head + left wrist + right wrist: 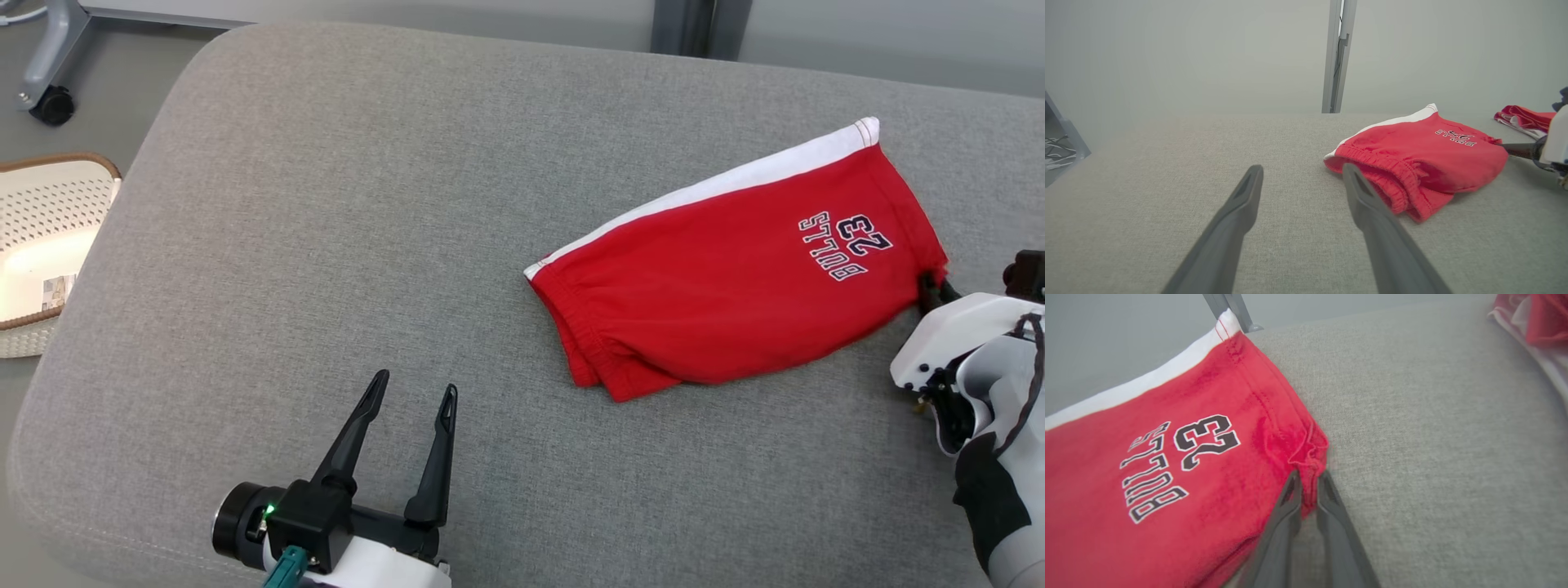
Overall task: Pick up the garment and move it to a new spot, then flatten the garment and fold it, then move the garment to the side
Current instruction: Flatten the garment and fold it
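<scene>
The garment (735, 269) is a pair of red shorts with a white side stripe and "BULLS 23" lettering, folded over and lying on the right half of the grey cushioned surface (367, 204). At its near right corner my right gripper (931, 287) pinches the hem. The right wrist view shows that gripper (1309, 475) with its fingers drawn together on a bunched bit of the garment (1167, 477). My left gripper (415, 384) stands open over bare cushion, left of the elastic waistband. From the left wrist, the garment (1425, 159) lies just right of the open left gripper (1302, 166).
A white perforated basket (49, 237) sits on the floor off the surface's left edge, with a chair caster (53, 104) behind it. Another red and white cloth (1535, 326) lies further right on the cushion. A grey post (1337, 57) stands behind.
</scene>
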You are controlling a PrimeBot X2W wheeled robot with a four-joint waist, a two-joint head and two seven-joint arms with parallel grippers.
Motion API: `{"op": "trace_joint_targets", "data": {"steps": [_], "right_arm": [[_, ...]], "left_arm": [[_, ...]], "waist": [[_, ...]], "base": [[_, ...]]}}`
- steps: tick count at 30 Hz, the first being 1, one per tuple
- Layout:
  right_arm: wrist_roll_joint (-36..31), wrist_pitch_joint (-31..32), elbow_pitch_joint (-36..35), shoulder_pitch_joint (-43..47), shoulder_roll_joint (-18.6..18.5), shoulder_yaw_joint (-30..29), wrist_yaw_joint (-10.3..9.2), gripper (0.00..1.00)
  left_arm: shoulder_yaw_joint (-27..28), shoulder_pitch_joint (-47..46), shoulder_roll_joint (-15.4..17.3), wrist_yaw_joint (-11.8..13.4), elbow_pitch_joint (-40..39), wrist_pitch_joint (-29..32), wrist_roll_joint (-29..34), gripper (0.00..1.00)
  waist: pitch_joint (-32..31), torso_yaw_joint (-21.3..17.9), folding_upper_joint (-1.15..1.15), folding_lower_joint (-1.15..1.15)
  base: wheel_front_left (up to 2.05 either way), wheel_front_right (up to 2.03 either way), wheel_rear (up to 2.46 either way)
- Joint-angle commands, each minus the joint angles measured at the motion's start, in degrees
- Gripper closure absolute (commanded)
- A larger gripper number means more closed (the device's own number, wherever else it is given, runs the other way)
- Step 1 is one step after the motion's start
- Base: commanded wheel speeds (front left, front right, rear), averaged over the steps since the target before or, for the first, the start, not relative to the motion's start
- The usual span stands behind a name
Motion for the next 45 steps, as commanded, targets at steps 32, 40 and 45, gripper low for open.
{"op": "trace_joint_targets", "data": {"steps": [32,40,45], "right_arm": [[14.72,-8.08,-15.47,20.45,2.46,1.76,-0.02,1.00],[15.29,-8.09,-20.31,24.51,3.14,0.82,-0.02,1.00],[14.19,-8.09,-23.50,24.69,3.34,1.12,-0.02,1.00]], "left_arm": [[2.98,3.04,-0.33,-0.19,-0.59,-0.24,1.84,0.00],[3.01,2.96,-0.67,-0.56,0.10,-0.24,2.17,0.00],[3.16,2.45,-0.86,-0.96,0.57,-0.24,2.07,0.00]], "waist": [[-6.00,-9.96,0.00,0.00],[-6.62,-11.17,0.00,0.00],[-7.16,-10.24,0.00,0.00]], "base": [[0.00,0.00,0.00],[0.00,0.00,0.00],[0.00,0.00,0.00]]}}
